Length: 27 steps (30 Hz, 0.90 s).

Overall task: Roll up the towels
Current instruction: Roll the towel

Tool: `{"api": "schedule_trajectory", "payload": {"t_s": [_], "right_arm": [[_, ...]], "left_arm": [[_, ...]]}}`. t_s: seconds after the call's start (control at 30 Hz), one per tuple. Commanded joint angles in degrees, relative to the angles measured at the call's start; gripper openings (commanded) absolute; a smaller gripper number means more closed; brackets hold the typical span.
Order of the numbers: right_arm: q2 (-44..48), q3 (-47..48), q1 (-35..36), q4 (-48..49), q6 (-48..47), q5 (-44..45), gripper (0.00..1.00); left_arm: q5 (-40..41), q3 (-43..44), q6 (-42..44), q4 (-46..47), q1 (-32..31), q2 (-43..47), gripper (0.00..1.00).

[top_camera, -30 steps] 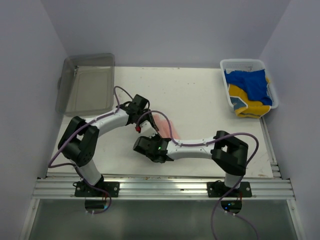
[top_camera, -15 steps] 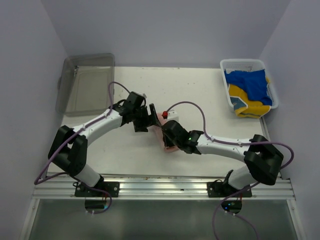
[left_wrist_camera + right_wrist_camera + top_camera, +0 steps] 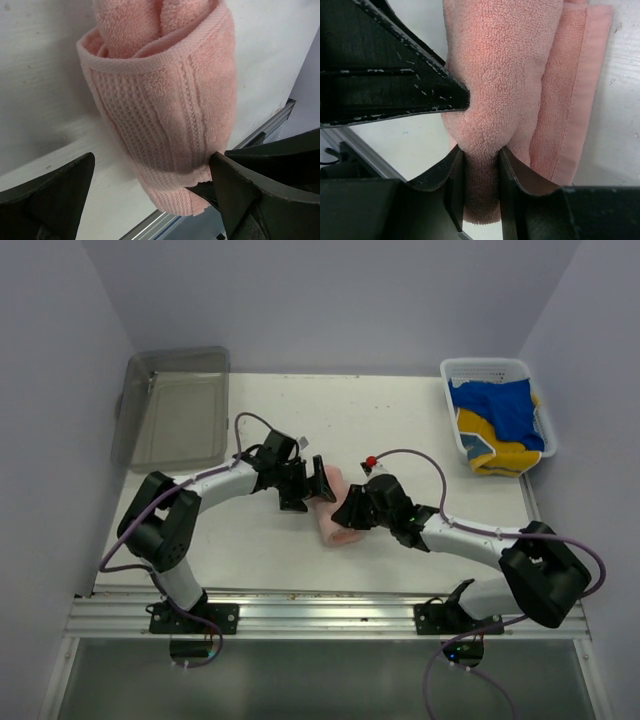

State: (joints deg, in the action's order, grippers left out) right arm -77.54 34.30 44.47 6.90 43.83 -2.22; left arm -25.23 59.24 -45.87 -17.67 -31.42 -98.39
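Where the arms meet overhead, the rolled salmon-pink terry towel (image 3: 333, 525) lies between the left gripper (image 3: 318, 483) and the right gripper (image 3: 350, 512). Left wrist view: jaws spread wide, with the roll standing between them. Right wrist view: narrow jaws pinch the roll's near end.

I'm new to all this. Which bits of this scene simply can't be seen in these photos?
- Top view: the middle of the pink towel, covered by the left claw and right claw.
- Left wrist view: that towel's upper end, cut off by the top edge.
- Top view: part of the yellow towel, under the blue towel in the basket.
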Motion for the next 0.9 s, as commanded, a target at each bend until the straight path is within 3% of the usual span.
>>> {"api": "schedule_trajectory", "payload": {"t_s": [0.0,0.27,0.37,0.4,0.47,0.5,0.57,0.6,0.67,0.7,0.73,0.87], "right_arm": [[-0.6,-3.5,-2.2,5.1,6.2,-12.1,0.19],[-6.5,-7.8,-7.6,16.6,11.2,-23.6,0.19],[-6.7,-7.3,-7.8,14.9,10.8,-23.5,0.19],[-5.8,-6.8,-7.7,13.4,9.6,-23.2,0.21],[-4.1,-5.0,-7.8,6.5,7.9,-19.9,0.26],[-2.2,-3.7,-7.6,2.5,4.9,-18.0,0.29],[-0.2,-0.1,-7.6,-7.3,3.8,-12.3,0.35],[1.0,1.6,-7.6,-11.7,2.2,-10.6,0.43],[1.6,7.5,-6.8,-22.2,0.6,-4.3,0.51],[2.0,9.5,-5.6,-25.5,-1.7,-0.9,0.60],[2.6,11.6,-2.7,-28.7,-2.3,2.0,0.64],[0.6,23.7,8.1,-42.6,-4.7,25.0,0.73]], "left_arm": [[-4.1,0.0,1.0,6.7,-0.5,-0.7,0.99],[-6.3,0.2,0.1,10.8,-1.3,-3.7,0.99],[-6.7,1.0,-0.5,10.9,-1.8,-5.4,0.89],[-6.6,1.2,-0.7,11.0,-1.9,-5.6,0.79],[-6.0,1.1,-0.9,10.6,-2.0,-5.6,0.68],[-5.6,1.2,-1.1,10.2,-1.9,-5.5,0.57],[-5.0,2.1,-1.1,8.5,-1.9,-6.0,0.47],[-5.0,2.6,-0.5,7.5,-2.0,-6.5,0.36],[-5.0,4.9,0.2,4.1,-2.0,-7.4,0.25],[-4.9,5.4,0.3,3.3,-2.0,-8.0,0.09],[-4.5,6.4,0.3,2.4,-2.1,-8.0,0.03],[-0.4,8.9,0.2,-3.4,-2.1,-8.0,0.00]]}}
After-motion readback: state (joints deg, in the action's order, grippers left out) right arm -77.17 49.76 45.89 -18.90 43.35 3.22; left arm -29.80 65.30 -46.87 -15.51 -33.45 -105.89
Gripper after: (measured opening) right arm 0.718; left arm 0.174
